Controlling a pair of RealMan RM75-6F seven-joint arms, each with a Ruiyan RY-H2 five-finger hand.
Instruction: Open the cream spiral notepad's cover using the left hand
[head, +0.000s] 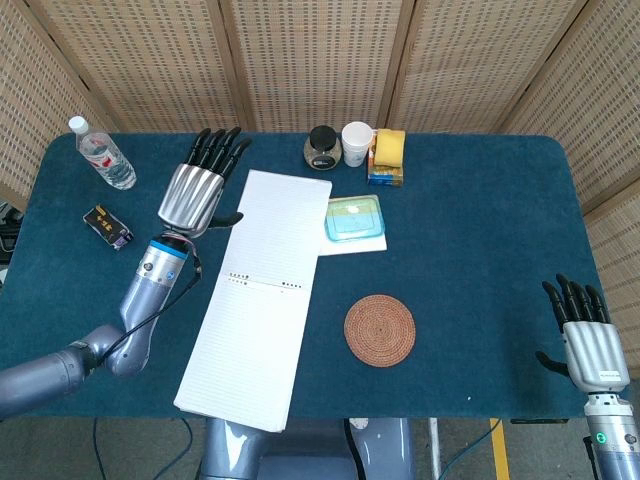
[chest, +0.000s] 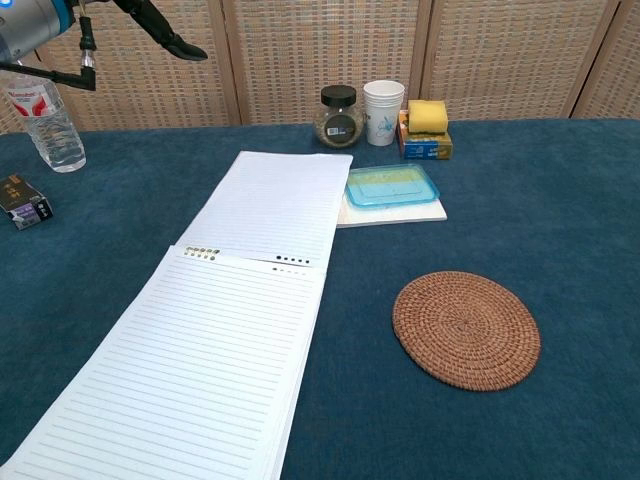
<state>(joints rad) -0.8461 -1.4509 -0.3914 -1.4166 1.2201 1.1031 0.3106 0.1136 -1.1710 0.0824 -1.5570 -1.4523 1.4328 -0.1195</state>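
The cream spiral notepad (head: 258, 300) is seen near the left-centre of the table, its cover (head: 281, 226) laid flat toward the far side. The long axis runs near to far. The left hand (head: 197, 190) is just left of the cover, fingers spread, nothing held. The right hand (head: 584, 335) is far right, empty.

The near end of the notepad (chest: 215, 350) is cut off in the chest view. Most of the left hand (chest: 150, 25) is cut off there too. The small box (head: 108, 227) label is too tiny to read.
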